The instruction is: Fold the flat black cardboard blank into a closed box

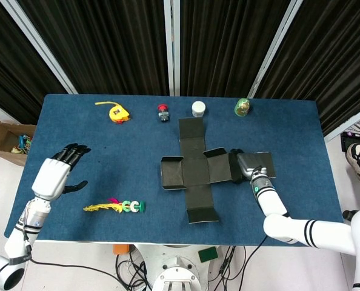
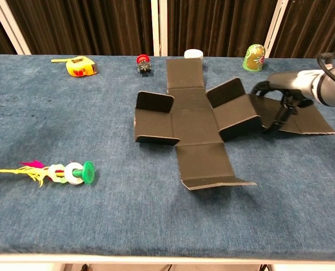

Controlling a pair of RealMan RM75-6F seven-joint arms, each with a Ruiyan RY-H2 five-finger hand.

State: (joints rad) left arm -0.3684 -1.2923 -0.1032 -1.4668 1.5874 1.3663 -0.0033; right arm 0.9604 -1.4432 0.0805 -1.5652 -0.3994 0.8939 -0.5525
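The black cardboard blank (image 1: pixel 192 170) (image 2: pixel 193 121) lies cross-shaped right of the table's middle. Its right panel (image 2: pixel 235 114) is tilted up off the cloth, and its left side flaps stand upright. My right hand (image 1: pixel 246 168) (image 2: pixel 281 97) is at the fold just behind that raised panel, thumb and fingers spread and pressing on the card there; the outer flap (image 2: pixel 309 121) lies under the hand. My left hand (image 1: pixel 62 170) hovers open over the table's left side, far from the blank, and shows only in the head view.
Along the back edge stand a yellow tape measure (image 1: pixel 115 112), a small red toy (image 1: pixel 162 113), a white cap (image 1: pixel 198 108) and a green egg figure (image 1: pixel 243 107). A feathered ring toy (image 1: pixel 122 207) lies front left. A carton (image 1: pixel 4 139) sits on the floor at left.
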